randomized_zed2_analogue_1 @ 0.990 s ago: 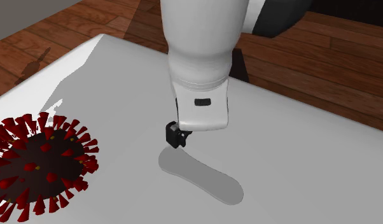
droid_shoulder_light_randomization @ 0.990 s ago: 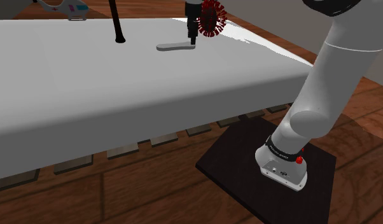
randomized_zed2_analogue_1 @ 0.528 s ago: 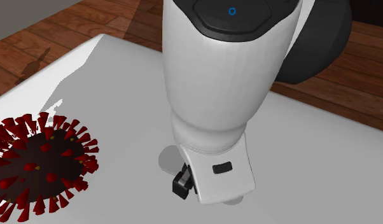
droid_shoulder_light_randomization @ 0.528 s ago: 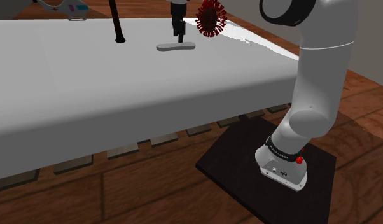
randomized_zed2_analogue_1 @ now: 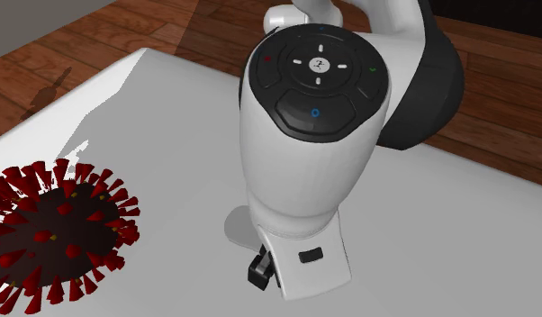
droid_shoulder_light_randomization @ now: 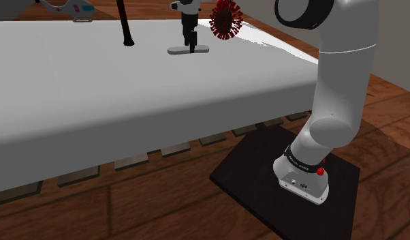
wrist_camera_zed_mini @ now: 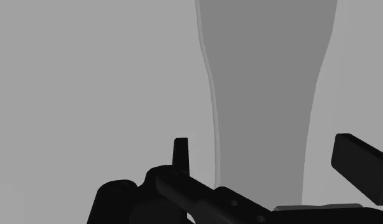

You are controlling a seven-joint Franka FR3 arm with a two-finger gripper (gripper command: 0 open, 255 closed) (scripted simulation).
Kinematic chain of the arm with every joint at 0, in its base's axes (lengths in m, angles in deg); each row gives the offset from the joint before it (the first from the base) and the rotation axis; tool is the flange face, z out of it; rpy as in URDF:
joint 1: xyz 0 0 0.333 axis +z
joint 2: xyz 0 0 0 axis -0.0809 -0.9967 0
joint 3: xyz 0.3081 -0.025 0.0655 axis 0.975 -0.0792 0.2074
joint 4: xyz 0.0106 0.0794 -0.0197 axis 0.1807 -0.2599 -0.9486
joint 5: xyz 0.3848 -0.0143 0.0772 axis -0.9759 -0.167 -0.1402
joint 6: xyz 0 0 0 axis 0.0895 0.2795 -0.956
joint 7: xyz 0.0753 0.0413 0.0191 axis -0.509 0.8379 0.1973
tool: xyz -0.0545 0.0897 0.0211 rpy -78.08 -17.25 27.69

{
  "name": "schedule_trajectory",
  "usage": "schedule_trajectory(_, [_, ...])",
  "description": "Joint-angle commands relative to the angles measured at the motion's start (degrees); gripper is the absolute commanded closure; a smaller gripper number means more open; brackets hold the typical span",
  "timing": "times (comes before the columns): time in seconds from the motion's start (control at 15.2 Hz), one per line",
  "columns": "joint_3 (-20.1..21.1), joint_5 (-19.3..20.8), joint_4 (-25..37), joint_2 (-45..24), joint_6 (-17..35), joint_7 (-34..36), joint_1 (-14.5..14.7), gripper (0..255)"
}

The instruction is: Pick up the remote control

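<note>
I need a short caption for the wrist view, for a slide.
Open black gripper straddling a flat grey remote control on a pale surface.

No words or numbers legible anywhere.

Dark button pad [randomized_zed2_analogue_1: 316,86] on the arm, just above the claw [droid_shoulder_light_randomization: 190,43]: small blue ring, a red mark, a green mark, white dashes round a tiny white centre sign, too small to read.

Black band [droid_shoulder_light_randomization: 300,163] at the arm's foot, well apart from the claw: pale lettering, illegible.
</note>
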Motion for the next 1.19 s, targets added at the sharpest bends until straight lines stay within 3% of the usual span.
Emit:
schedule_trajectory(0.0, [0.0,-0.01,-0.26,0.01,0.29,0.0,0.01,255])
schedule_trajectory(0.59, [-0.01,-0.01,-0.25,0.01,0.27,-0.03,-0.01,255])
schedule_trajectory(1.12, [-0.06,0.02,5.83,0.07,-5.87,-0.03,-0.17,255])
